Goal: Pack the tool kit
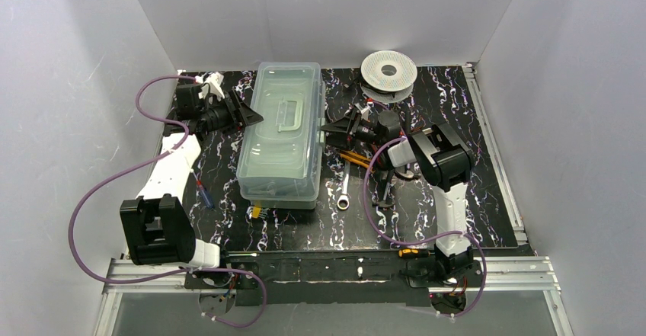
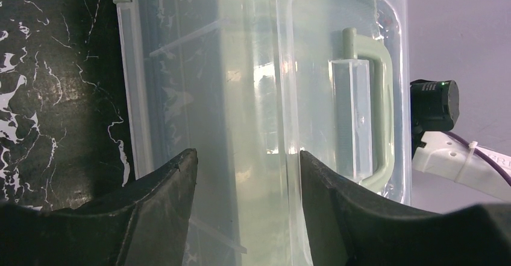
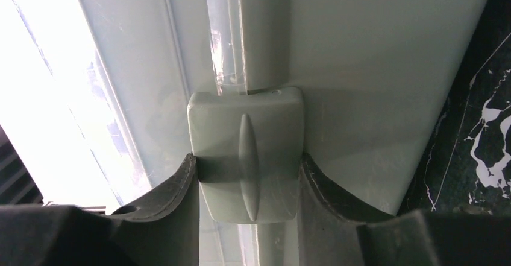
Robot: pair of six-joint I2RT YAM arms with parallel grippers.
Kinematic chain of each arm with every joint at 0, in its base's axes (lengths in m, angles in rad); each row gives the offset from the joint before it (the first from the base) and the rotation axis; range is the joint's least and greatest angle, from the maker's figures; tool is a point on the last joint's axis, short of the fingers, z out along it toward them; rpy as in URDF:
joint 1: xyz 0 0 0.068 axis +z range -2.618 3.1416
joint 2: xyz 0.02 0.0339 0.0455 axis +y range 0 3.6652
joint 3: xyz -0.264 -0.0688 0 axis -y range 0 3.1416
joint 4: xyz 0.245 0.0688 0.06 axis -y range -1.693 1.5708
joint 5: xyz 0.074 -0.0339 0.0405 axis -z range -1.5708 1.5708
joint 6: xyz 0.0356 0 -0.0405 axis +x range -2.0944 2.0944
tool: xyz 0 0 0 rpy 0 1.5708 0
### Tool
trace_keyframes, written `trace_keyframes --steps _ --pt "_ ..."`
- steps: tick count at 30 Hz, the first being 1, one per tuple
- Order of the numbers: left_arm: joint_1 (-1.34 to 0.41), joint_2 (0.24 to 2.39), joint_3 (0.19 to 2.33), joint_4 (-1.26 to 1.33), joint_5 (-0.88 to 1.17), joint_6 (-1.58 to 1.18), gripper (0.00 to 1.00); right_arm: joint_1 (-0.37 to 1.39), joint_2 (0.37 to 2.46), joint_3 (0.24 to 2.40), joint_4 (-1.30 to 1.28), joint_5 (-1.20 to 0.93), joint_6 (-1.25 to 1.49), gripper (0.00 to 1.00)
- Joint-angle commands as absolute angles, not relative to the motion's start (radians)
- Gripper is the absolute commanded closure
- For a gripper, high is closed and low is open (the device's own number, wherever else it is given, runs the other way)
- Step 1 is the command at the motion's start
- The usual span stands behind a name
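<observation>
The pale green toolbox point(image 1: 280, 134) lies in the middle of the black mat with its translucent lid point(image 2: 253, 67) down and its handle point(image 2: 379, 97) flat on top. My left gripper point(image 1: 255, 115) is against the box's left side. In the left wrist view its jaws point(image 2: 247, 157) stand apart over the lid's edge, clamping it. My right gripper point(image 1: 326, 129) is at the box's right side. Its fingers point(image 3: 175, 193) touch both sides of the green latch point(image 3: 247, 133), which lies flat against the box wall.
A wrench point(image 1: 344, 187) and orange-handled tools point(image 1: 352, 155) lie on the mat right of the box, under the right arm. A small red-and-blue tool point(image 1: 204, 195) lies to the left. A round white spool point(image 1: 388, 69) stands at the back. White walls enclose the mat.
</observation>
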State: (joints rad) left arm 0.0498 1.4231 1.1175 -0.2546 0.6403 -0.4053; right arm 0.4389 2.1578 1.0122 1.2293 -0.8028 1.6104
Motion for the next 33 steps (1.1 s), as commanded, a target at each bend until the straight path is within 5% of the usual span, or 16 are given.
trace_keyframes --steps 1,5,14,22,33 --pt "-0.003 1.508 1.019 -0.483 0.733 -0.383 0.61 0.532 2.120 1.104 1.387 -0.830 1.733 0.71" --pt "-0.003 1.505 1.023 -0.498 0.720 -0.371 0.61 0.532 2.102 1.110 1.379 -0.833 1.749 0.88" --pt "-0.002 1.484 1.028 -0.519 0.681 -0.356 0.62 0.530 1.926 1.064 1.017 -0.783 1.496 0.97" --pt "0.044 1.486 1.022 -0.516 0.691 -0.366 0.63 0.531 1.815 1.087 0.612 -0.684 1.256 0.99" --pt "0.064 1.507 1.010 -0.508 0.713 -0.383 0.65 0.532 1.786 1.135 0.463 -0.640 1.174 0.99"
